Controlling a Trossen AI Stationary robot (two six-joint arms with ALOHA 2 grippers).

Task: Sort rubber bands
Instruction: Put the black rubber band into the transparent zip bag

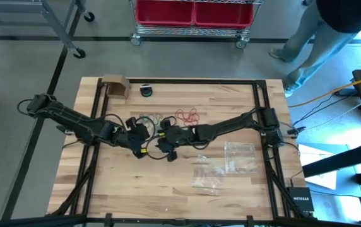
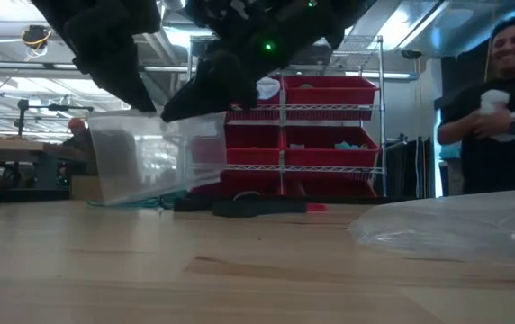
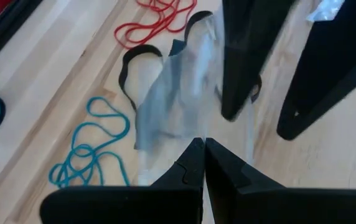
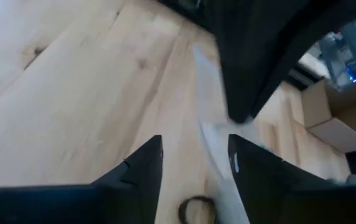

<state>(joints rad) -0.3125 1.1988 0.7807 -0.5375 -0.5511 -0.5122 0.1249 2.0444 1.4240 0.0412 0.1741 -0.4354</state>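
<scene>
Nearby, spare bags [image 1: 231, 161], cardboard box [image 1: 115, 86].

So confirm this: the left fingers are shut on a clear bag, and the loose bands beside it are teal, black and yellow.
One thing is wrong: no yellow bands. The left wrist view shows the left gripper shut on the clear bag, with teal bands, a black band and red bands beside it.
</scene>
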